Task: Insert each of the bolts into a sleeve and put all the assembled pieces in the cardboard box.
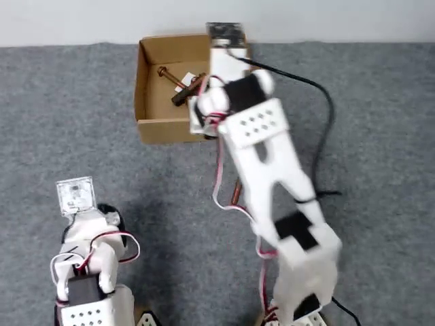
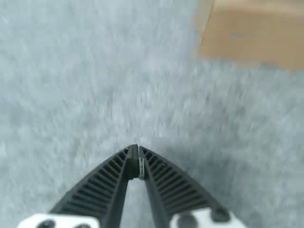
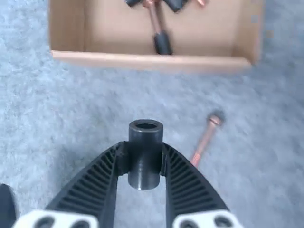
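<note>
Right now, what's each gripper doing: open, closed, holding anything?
Left gripper: closed, empty.
Right gripper: closed on a black sleeve.

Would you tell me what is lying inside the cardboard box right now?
The box holds copper bolts in dark sleeves, at least two, crossed. The right arm covers its right side from above.

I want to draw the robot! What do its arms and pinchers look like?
The left arm and right arm are chunky white plastic with black motor blocks at the joints and little round holes. Red and white wires loop along them; a black cable trails off. The fingers are black, ribbed and pointed.
</note>
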Controlling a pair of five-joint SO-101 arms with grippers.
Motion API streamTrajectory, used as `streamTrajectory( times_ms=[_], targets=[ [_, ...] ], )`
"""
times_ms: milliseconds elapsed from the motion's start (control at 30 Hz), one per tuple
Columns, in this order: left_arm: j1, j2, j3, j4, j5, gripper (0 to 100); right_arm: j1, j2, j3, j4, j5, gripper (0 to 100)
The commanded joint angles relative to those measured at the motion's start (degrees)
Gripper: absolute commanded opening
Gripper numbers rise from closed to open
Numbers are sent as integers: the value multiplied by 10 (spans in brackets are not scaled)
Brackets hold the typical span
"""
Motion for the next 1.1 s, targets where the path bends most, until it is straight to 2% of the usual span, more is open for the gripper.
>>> streamTrajectory(
  times_ms=[0,167,267,533,700,867,1067],
  targets=[
    [31,-1,-94,-1,20,7,37,-152,91,23,0,8],
    [130,2,-170,73,27,6,119,-279,195,23,0,8],
    [158,47,-206,98,68,6,173,-358,258,23,-2,8],
    [254,349,-375,123,76,6,232,-550,447,22,-4,8],
    [319,525,-490,142,131,6,255,-675,557,22,-3,8],
    [355,673,-589,136,151,7,291,-793,651,22,1,8],
    [360,838,-702,141,150,8,322,-907,724,22,0,8]
  ],
)
